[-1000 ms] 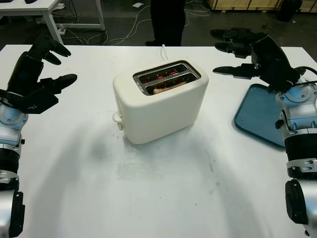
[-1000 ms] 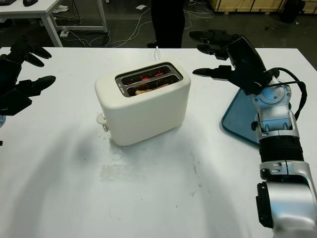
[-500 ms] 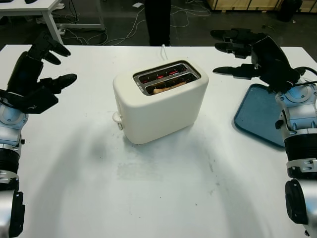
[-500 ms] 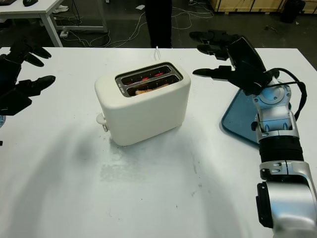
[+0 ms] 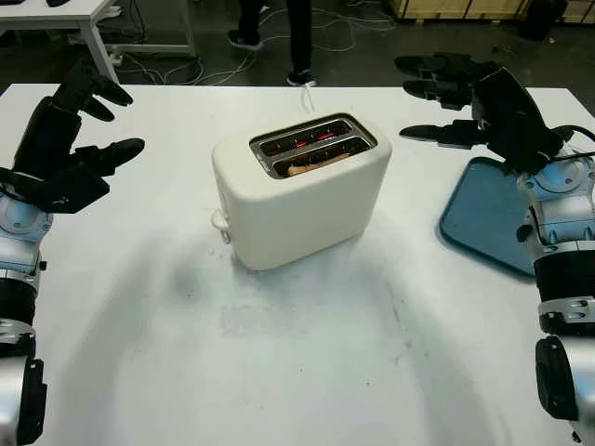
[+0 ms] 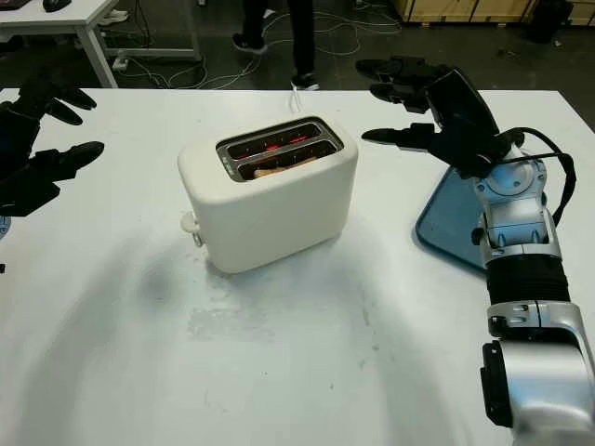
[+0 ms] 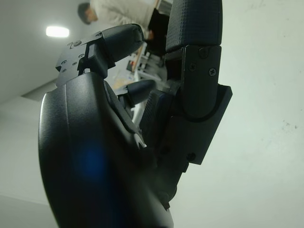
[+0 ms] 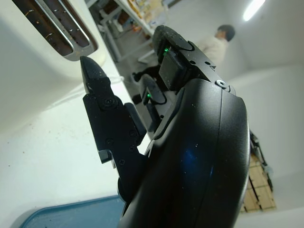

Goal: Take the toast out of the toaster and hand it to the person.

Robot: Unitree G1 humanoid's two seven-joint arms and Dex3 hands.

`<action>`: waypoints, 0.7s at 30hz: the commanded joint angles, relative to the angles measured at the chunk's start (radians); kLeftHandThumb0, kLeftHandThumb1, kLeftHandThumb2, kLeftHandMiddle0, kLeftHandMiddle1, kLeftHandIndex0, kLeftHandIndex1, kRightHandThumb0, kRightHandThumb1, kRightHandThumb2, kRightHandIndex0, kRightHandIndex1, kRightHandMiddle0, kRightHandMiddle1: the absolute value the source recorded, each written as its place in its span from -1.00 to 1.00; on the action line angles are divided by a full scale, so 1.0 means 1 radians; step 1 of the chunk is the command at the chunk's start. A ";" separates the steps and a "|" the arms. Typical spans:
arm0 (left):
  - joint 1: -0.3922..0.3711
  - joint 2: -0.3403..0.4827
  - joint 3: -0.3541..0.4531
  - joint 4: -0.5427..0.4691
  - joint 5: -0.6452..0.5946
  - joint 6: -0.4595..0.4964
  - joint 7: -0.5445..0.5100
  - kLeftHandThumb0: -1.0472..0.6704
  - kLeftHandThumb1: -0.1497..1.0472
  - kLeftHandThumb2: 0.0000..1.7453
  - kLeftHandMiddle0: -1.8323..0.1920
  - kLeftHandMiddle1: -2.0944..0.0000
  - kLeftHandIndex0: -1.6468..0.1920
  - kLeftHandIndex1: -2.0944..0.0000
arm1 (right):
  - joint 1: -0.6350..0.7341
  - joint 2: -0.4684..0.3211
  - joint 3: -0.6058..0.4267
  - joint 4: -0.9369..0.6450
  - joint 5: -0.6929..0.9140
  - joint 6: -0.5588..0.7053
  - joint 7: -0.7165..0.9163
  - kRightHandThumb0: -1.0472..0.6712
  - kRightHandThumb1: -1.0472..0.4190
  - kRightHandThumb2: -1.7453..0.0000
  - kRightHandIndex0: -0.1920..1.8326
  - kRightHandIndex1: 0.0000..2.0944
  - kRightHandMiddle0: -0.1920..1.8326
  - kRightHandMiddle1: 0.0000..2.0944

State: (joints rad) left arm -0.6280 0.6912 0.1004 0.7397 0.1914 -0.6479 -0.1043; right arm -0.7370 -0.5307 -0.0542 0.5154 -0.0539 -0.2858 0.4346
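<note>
Fingers well apart from toast

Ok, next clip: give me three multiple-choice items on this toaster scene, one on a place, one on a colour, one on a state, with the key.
1. Where is the tray?
A. under the toaster
B. on the table, below the right robot hand
C. on the floor

2. What colour is the toaster?
A. cream white
B. red
C. black

3. What is the left robot hand doing?
A. gripping the toast
B. pressing the lever
C. open, off to the toaster's side

Key: 1 B, the tray lies beneath the right robot hand. 2 A, its shell is cream white. 3 C, it holds nothing; the toast sits in the slot.
</note>
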 commanded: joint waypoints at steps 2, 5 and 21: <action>0.003 0.000 0.005 0.000 -0.008 -0.014 0.004 -1.00 0.79 -0.47 0.81 -0.67 0.79 -0.53 | -0.005 -0.007 -0.005 0.005 0.005 -0.016 -0.002 -0.03 -0.62 1.00 -0.26 -0.99 -0.27 -1.00; 0.007 0.000 0.005 -0.006 -0.010 -0.014 0.003 -1.00 0.79 -0.47 0.81 -0.67 0.79 -0.54 | 0.000 -0.006 -0.006 -0.001 0.008 -0.007 -0.002 -0.06 -0.62 1.00 -0.26 -0.99 -0.27 -1.00; 0.000 -0.003 0.001 -0.006 -0.005 -0.001 0.010 -1.00 0.79 -0.47 0.81 -0.67 0.79 -0.53 | -0.004 -0.006 -0.006 -0.002 0.009 -0.003 -0.001 -0.05 -0.61 1.00 -0.27 -0.99 -0.28 -0.99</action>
State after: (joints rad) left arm -0.6277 0.6911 0.1003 0.7394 0.1916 -0.6524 -0.0945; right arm -0.7370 -0.5307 -0.0546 0.5111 -0.0522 -0.2824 0.4346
